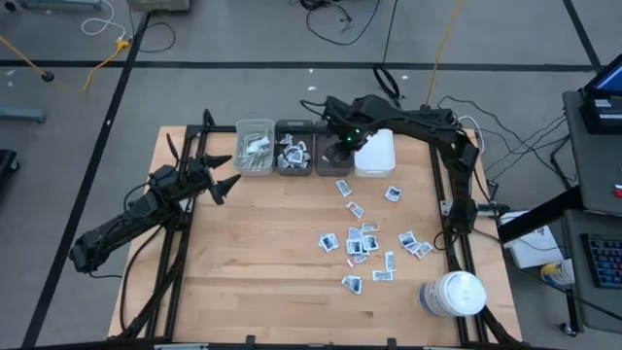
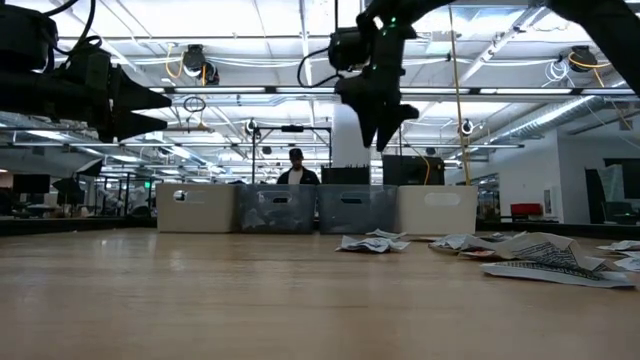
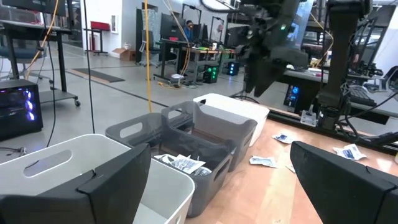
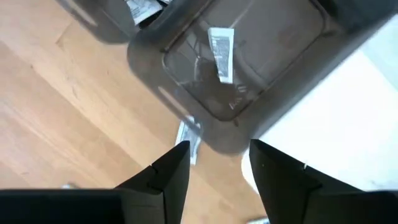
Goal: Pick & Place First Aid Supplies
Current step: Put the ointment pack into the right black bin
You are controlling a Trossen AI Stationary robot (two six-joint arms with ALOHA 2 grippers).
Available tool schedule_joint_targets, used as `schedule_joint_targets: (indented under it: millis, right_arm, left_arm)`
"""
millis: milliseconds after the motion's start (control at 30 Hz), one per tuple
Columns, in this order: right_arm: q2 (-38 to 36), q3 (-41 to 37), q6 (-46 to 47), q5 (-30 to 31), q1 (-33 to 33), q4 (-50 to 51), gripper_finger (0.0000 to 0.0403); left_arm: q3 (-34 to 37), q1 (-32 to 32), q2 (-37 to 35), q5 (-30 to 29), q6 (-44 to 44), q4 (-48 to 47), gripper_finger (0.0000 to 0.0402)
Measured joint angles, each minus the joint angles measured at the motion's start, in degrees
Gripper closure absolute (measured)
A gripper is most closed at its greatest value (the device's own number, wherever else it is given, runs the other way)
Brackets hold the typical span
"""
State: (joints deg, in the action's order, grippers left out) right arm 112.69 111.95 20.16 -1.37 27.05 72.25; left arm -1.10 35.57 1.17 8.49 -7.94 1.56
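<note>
Sachet lies in dark grey bin, directly below right hand, fingers spread, empty. Left hand spread, waiting at worktop's left.

You had four bins in a row along the upper middle of the high view: one white bin at the left, two grey bins in the middle, one white bin at the right. You had one round white lidded jar at the lower right. Roughly twenty loose sachets lay scattered on the table; overlaps blocked an exact count. One sachet lay in the dark bin in the right wrist view. Two arms showed, and one person stood in the low view.
</note>
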Motion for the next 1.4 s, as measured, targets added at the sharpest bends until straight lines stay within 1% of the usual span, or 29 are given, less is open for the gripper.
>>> schedule_joint_targets:
  millis: [133,367,533,700,800,867,967,1067,1200,1400]
  right_arm:
    - [-4.26,-4.52,2.39,0.21,-4.07,-0.25,0.0247]
    - [-13.53,-19.77,7.87,0.04,-13.43,-5.96,0.0248]
    - [-19.14,-28.69,14.09,0.07,-20.92,-6.95,0.0248]
    - [-23.20,-34.06,19.21,0.07,-29.40,-7.20,0.0248]
    - [-23.58,-35.23,22.17,0.10,-33.47,-6.89,0.0248]
    - [-23.40,-35.44,22.98,1.42,-35.40,-6.42,0.0248]
    - [-23.51,-35.43,22.84,4.46,-36.61,-6.27,0.0248]
    - [-23.51,-35.78,21.49,7.43,-35.68,-6.37,0.0248]
    - [-23.51,-39.28,19.07,7.43,-34.01,-6.94,0.0248]
    - [-23.44,-48.52,17.55,7.05,-32.94,-13.36,0.0248]
  left_arm:
    - [0.00,0.00,0.00,0.00,0.00,-0.01,0.0009]
    - [0.00,0.02,0.00,-0.01,0.00,-0.01,0.0009]
    - [0.00,0.00,0.00,0.00,0.00,-0.02,0.0009]
    - [0.00,0.02,0.00,-0.02,0.00,-0.02,0.0009]
    - [0.00,0.00,0.00,0.00,0.00,0.00,0.0009]
    - [0.00,0.02,0.00,0.00,0.00,-0.02,0.0009]
    - [0.00,0.02,0.00,-0.02,0.00,-0.01,0.0009]
    - [0.00,0.02,0.00,-0.02,0.00,-0.01,0.0009]
    - [0.00,0.02,0.00,-0.02,0.00,0.00,0.0009]
    - [0.00,0.00,0.00,0.00,0.00,-0.01,0.0009]
